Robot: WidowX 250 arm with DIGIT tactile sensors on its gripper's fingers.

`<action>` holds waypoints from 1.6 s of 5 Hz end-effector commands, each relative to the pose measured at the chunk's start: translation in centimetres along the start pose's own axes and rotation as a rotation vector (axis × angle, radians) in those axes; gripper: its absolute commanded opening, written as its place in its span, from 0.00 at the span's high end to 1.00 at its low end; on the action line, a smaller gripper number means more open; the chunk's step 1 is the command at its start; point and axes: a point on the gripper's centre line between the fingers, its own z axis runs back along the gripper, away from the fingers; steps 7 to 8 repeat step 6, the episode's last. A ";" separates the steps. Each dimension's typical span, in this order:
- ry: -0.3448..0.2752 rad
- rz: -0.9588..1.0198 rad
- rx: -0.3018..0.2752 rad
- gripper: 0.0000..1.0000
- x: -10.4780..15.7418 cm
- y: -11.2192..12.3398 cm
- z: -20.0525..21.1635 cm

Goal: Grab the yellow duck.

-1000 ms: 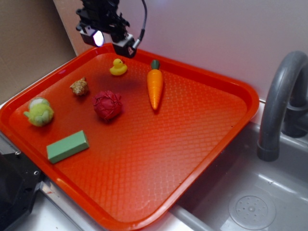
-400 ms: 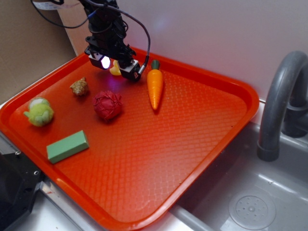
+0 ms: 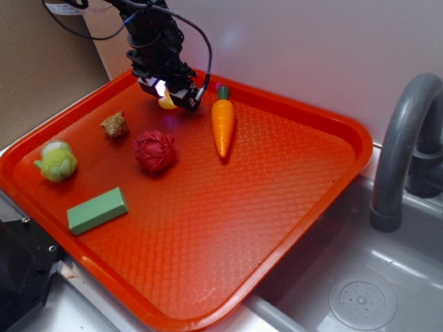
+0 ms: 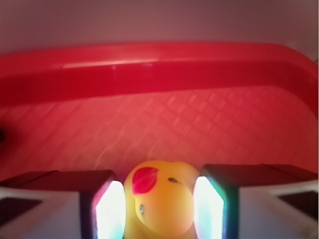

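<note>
While end effector point(image 4: 159, 206) straddles yellow duck point(image 4: 160, 201), fingers narrow but contact unclear, red tray point(image 3: 325, 200) abuts sink point(image 3: 387, 277).

Legible text, labels, brands, numbers, signs: none in either view. The orange tray point(image 3: 325, 149), the green block point(image 3: 97, 210), the carrot point(image 3: 222, 124) and the yellow duck point(image 4: 159, 204) carry no markings. A pale tag on the cable at the top left of the exterior view point(image 3: 64, 7) is too small to read.
</note>
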 end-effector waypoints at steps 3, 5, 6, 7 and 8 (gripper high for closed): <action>0.071 -0.193 -0.011 1.00 -2.0 -2.4 15.3; 0.040 -0.197 -0.069 1.00 -3.3 -1.5 22.2; 0.003 -0.202 -0.052 1.00 -2.9 -1.3 22.0; 0.003 -0.202 -0.052 1.00 -2.9 -1.3 22.0; 0.003 -0.202 -0.052 1.00 -2.9 -1.3 22.0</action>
